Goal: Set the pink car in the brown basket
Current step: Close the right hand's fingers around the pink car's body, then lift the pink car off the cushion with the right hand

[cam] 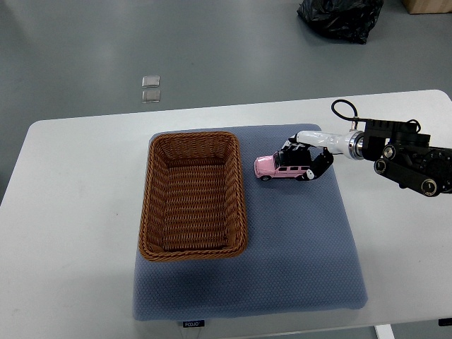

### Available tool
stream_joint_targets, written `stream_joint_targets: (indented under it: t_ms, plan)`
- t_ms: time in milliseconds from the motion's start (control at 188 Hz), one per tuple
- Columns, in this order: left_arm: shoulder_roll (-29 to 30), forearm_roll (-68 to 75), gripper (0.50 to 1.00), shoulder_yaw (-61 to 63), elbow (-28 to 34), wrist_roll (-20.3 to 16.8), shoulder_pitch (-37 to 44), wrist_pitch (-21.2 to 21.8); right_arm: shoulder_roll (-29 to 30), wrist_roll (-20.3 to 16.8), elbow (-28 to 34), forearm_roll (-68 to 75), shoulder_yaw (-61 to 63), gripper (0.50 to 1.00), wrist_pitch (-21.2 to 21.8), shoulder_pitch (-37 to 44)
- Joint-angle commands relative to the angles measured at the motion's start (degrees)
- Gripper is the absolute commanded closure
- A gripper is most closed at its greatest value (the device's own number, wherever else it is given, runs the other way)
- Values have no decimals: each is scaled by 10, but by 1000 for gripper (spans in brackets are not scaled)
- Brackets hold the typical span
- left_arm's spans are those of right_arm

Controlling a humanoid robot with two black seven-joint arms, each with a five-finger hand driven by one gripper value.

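on the white table [70, 212] with its blue mat [296, 240], the right hand [305, 159] is clamped on the car [277, 167], its long axis pointing left toward the basket [194, 248] just beside.

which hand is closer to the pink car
Right. The right hand is at the pink car, fingers wrapped around its rear end on the blue mat. The left hand is out of view.
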Motion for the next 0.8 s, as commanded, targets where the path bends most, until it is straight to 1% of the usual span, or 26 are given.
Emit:
stream_joint_targets:
  t_ms: [0, 16, 32, 43, 48, 53, 59, 64, 69, 75, 80, 85, 91, 277, 448, 677, 794]
  plan:
    - [0, 0, 500, 0, 0, 0, 0, 1, 5, 0, -5, -1, -8, 879, -3, 1]
    - [0, 0, 500, 1, 0, 0, 0, 0, 5, 0, -5, -1, -9, 891, -4, 1]
    - [0, 0, 500, 1, 0, 0, 0, 1, 5, 0, -6, -1, -9, 916, -8, 1]
    - [0, 0, 500, 1, 0, 0, 0, 1, 5, 0, -6, -1, -9, 916, -8, 1]
    - [0, 0, 500, 0, 0, 0, 0, 1, 5, 0, -6, -1, -9, 932, -11, 1]
    - [0, 0, 500, 0, 0, 0, 0, 1, 5, 0, -6, -1, -9, 932, -11, 1]
    - [0, 0, 500, 1, 0, 0, 0, 1, 5, 0, -6, -1, -9, 948, -12, 1]
    - [0, 0, 500, 1, 0, 0, 0, 1, 5, 0, -6, -1, -9, 948, -12, 1]
    - [0, 0, 500, 1, 1, 0, 0, 0, 5, 0, -6, -1, -9, 969, -14, 1]
    - [0, 0, 500, 1, 1, 0, 0, 0, 5, 0, -6, -1, -9, 969, -14, 1]
    - [0, 0, 500, 1, 1, 0, -1, 0, 6, 0, -6, -1, -9, 985, -15, 1]
    - [0, 0, 500, 1, 1, 0, -1, 0, 6, 0, -6, -1, -9, 985, -15, 1]
    - [0, 0, 500, 1, 1, 0, 0, 1, 6, 0, -6, -1, -9, 1000, -15, 2]
    - [0, 0, 500, 1, 2, 0, -1, 1, 2, 1, -3, 6, -7, 1000, -8, 14]
    - [0, 0, 500, 1, 2, 0, 0, 1, -26, 3, 7, 11, -5, 1000, 4, 44]
    - [0, 0, 500, 0, 2, 0, -1, 1, -65, 4, 43, 14, 1, 1000, 21, 86]
    - [0, 0, 500, 0, 1, 0, 0, 1, -76, 2, 76, 30, 1, 1000, 34, 117]
